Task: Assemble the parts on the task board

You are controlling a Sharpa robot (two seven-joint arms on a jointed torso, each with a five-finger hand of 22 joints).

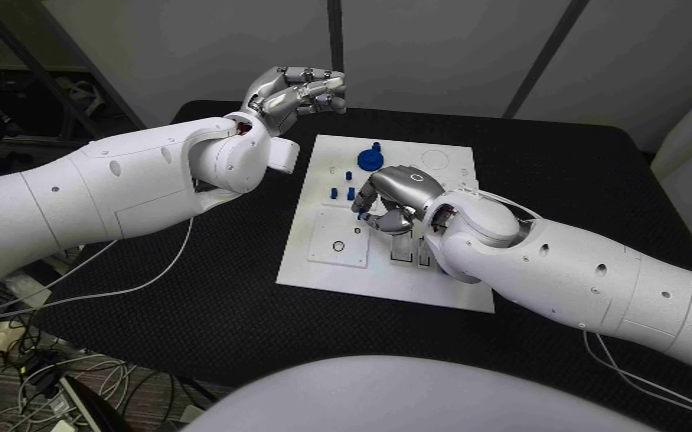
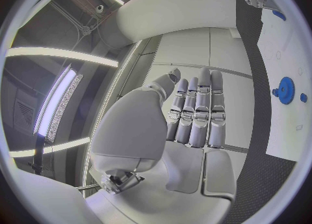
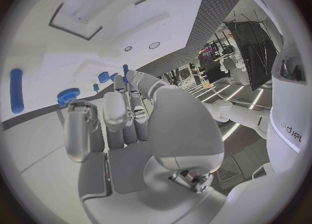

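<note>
1. Step in hand, by the look of it: carrying a small blue peg toward its place.
2. Right hand (image 1: 392, 197) low over the task board (image 1: 325, 262), thumb and fingertips pinched together on a small blue peg.
3. Blue gear (image 1: 371, 160) just beyond the fingertips; small blue pegs (image 1: 343, 193) close beside them.
4. Left hand (image 1: 296, 91) raised, well away from the board over the counter (image 1: 173, 302), fingers straight, empty.
5. Next: probably bringing the held peg to its hole, then seating it upright.
</note>
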